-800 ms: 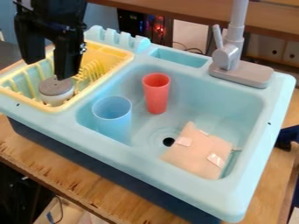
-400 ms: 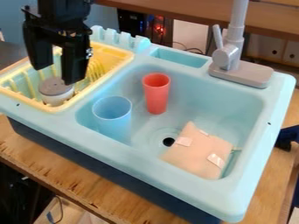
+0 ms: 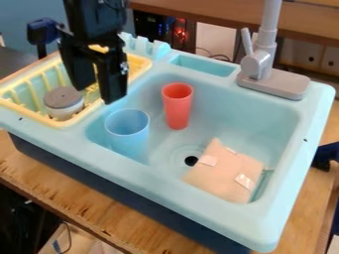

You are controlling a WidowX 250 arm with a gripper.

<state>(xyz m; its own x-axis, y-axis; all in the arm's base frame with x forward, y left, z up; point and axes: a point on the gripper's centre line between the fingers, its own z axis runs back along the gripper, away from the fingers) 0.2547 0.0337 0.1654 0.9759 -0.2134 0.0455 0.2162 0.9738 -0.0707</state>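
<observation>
The gripper (image 3: 98, 94) hangs open and empty over the right side of the yellow dish rack (image 3: 91, 113), above and left of the blue cup (image 3: 128, 134). In the rack stands a small white container with a grey lid (image 3: 63, 102), left of the gripper. The blue cup is upright at the left of the light-blue sink (image 3: 265, 116). A red cup (image 3: 177, 105) stands farther back in the basin. Near the front right of the basin lies a beige cloth pouch (image 3: 225, 171) with white tags, beside the dark drain (image 3: 191, 160).
A grey faucet (image 3: 265, 69) rises from the sink's back right rim. Behind it runs a wooden shelf (image 3: 218, 19). The sink unit rests on a wooden table (image 3: 73, 191). A dark blue clamp-like object (image 3: 324, 155) is at the right edge.
The gripper has moved right and slightly down, from over the lidded container toward the blue cup. The cups, pouch and container have not moved.
</observation>
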